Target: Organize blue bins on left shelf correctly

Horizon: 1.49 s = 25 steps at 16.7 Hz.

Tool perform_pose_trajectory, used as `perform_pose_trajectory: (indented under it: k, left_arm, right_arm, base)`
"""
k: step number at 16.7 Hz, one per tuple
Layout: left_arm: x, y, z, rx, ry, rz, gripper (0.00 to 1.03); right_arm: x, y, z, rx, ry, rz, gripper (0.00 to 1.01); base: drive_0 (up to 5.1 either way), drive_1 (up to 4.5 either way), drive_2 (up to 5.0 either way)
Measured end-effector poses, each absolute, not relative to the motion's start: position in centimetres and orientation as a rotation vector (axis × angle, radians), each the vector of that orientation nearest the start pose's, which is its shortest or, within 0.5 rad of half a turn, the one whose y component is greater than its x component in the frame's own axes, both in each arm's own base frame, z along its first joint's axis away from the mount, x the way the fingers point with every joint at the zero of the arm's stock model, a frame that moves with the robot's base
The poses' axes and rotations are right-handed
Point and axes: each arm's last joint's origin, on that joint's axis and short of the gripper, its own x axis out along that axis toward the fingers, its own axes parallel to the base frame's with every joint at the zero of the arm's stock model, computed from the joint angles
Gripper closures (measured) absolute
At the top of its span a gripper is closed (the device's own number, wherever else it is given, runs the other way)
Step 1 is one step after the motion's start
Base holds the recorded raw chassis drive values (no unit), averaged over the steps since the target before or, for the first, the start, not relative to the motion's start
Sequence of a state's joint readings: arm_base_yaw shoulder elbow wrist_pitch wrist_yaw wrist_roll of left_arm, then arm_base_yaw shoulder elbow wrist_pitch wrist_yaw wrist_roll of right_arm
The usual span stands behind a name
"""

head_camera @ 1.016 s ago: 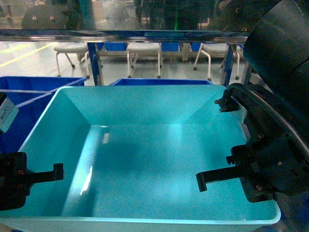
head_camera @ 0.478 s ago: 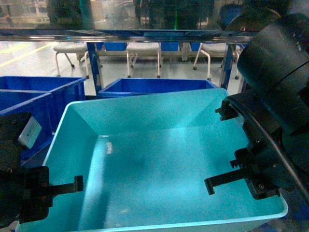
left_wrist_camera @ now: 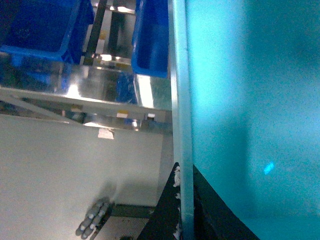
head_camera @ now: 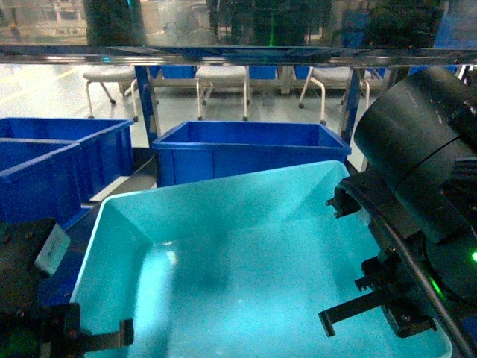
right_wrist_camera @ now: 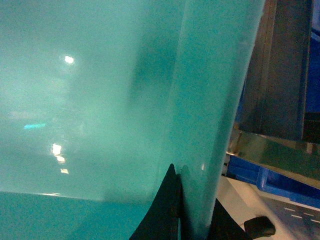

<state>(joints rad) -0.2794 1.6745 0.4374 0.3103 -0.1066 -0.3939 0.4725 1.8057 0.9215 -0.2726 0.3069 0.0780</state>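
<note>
I'm seeing the tub reading light turquoise, plain, no pattern, paler along the rim. Royal-blue bins behind it, solid colour. Left gripper and right gripper both showing black. A white label is sitting on the dark left arm. Shelf crossbar is shiny silver steel. White chairs at the back, floor looking pale grey.

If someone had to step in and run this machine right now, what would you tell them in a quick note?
Left gripper: shut on the turquoise bin's left wall.
Right gripper: shut on its right wall.
The empty turquoise bin is held between both arms, tilted, in front of the steel shelf and the darker blue bins.
Done: bin gripped by both arms.
Left: set it in its shelf spot, then release.
</note>
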Motion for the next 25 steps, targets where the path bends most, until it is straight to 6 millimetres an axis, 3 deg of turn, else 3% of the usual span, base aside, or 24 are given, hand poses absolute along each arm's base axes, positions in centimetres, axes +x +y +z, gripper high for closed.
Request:
perform_pose_trajectory:
  k: [5, 9, 15, 18, 23, 25]
  left_arm:
    - [23.0, -6.2, 7.1, -0.196, 0.934, 0.017, 1.01]
    - [22.6, -6.2, 5.8, -0.2, 1.007, 0.023, 1.01]
    - [23.5, -6.4, 5.0, -0.195, 1.02, 0.032, 1.01]
    - [26.6, -7.2, 3.9, -0.191, 1.04, 0.036, 1.01]
    - [29.9, -7.7, 4.3, -0.179, 1.036, 0.027, 1.01]
    - [31.1, -7.9, 3.9, -0.157, 1.043, 0.019, 1.01]
  right_arm:
    - [28.8, 14.1, 11.6, -0.387, 1.091, 0.111, 0.99]
    - [28.6, 14.2, 10.0, -0.385, 1.212, 0.112, 0.99]
    - [30.0, 14.5, 9.4, -0.379, 1.228, 0.096, 0.99]
    - [34.2, 14.4, 8.3, -0.417, 1.235, 0.059, 0.99]
    - [37.5, 14.4, 8.4, -0.427, 1.235, 0.037, 0.99]
    - [38.5, 14.3, 7.6, -0.434, 1.265, 0.021, 0.99]
  base:
    - [0.0, 0.0, 0.0]
    - [0.0, 0.0, 0.0]
    - [0.0, 0.0, 0.0]
    - [0.0, 0.0, 0.0]
    - [0.0, 0.0, 0.0]
    - [0.0, 0.0, 0.0]
